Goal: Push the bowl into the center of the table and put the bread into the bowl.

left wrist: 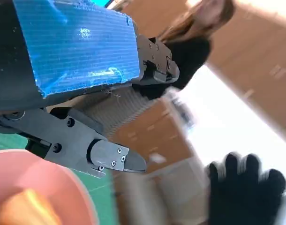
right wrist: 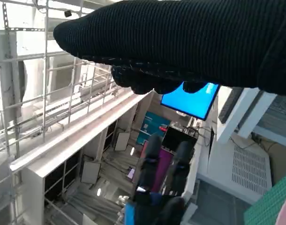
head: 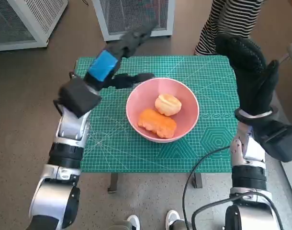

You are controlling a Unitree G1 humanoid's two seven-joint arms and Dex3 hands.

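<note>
The pink bowl (head: 162, 109) stands near the middle of the green mat (head: 112, 143). Inside it lie a round pale bun (head: 168, 104) and a long orange bread (head: 157, 123). My left hand (head: 118, 51) is raised above the table's far left part, fingers apart and holding nothing. My gloved right hand (head: 249, 67) is lifted over the table's right edge, fingers spread and empty. In the left wrist view the bowl's rim (left wrist: 63, 180) and blurred bread (left wrist: 26, 208) show below the fingers (left wrist: 110, 159), with the glove (left wrist: 246, 187) beyond. The right wrist view shows the glove (right wrist: 190, 42) and my left hand (right wrist: 157, 192).
A person in striped bottoms (head: 230, 17) stands at the table's far right corner. White mesh cabinets (head: 131, 14) stand on the floor behind the table. A black cable (head: 198, 167) hangs off the near edge by my right arm.
</note>
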